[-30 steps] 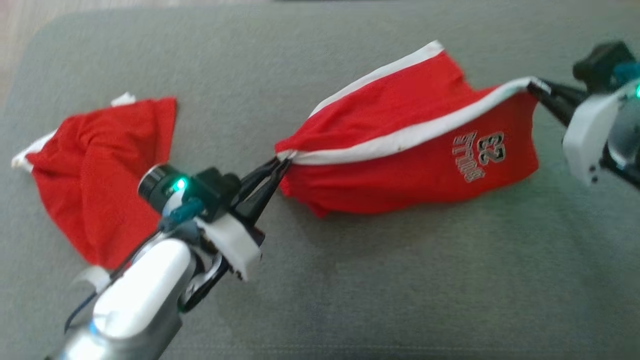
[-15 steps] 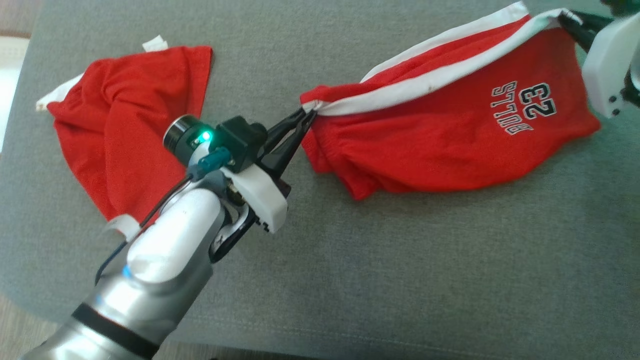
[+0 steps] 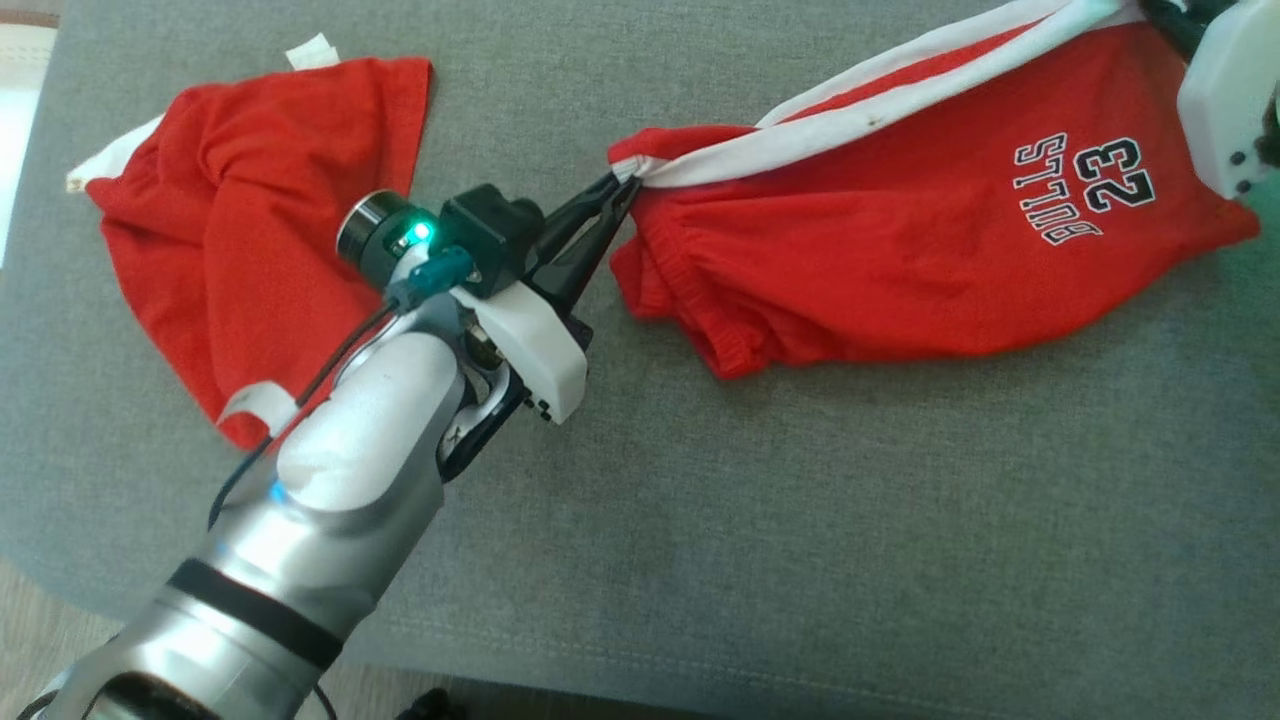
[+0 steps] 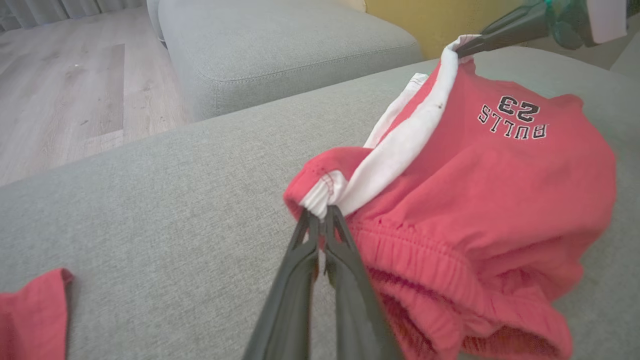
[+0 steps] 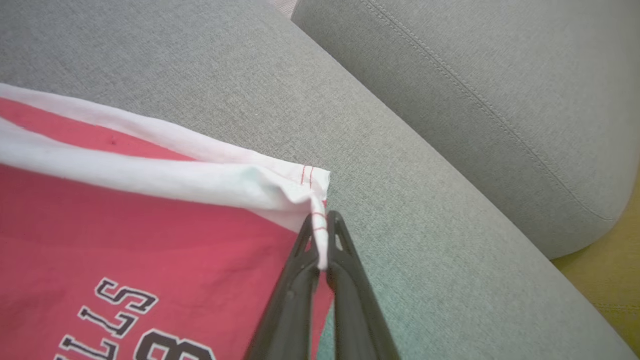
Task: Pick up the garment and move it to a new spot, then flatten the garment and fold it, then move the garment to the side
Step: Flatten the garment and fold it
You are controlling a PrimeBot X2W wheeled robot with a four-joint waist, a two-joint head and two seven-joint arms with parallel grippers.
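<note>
Nearest the front edge of the grey sofa cushion (image 3: 800,560), the left forearm (image 3: 350,450) rises from the front left corner and reaches toward the middle. At its tip the left end effector (image 3: 622,188) has its two dark fingers pressed together on the bunched white band at one end of the red garment (image 3: 900,260). The left wrist view shows this closely: the left end effector (image 4: 320,216) pinches gathered white cloth, and the garment (image 4: 475,190) swells out to the right just beyond the fingertips. From that pinch the white band runs taut toward the cushion's far right corner, and the red cloth with "BULLS 23" printed on it sags beneath the band, its lower folds appearing to touch the cushion. At the far right corner the right end effector (image 3: 1165,15) holds the other end of the band. In the right wrist view, the right end effector (image 5: 320,222) is clamped on a thin white corner of the garment (image 5: 125,225). A second red garment (image 3: 250,230) lies crumpled near the far left corner, well apart from the first. Beyond the cushion stand another grey cushion (image 4: 280,45) and a wooden floor (image 4: 60,100).
</note>
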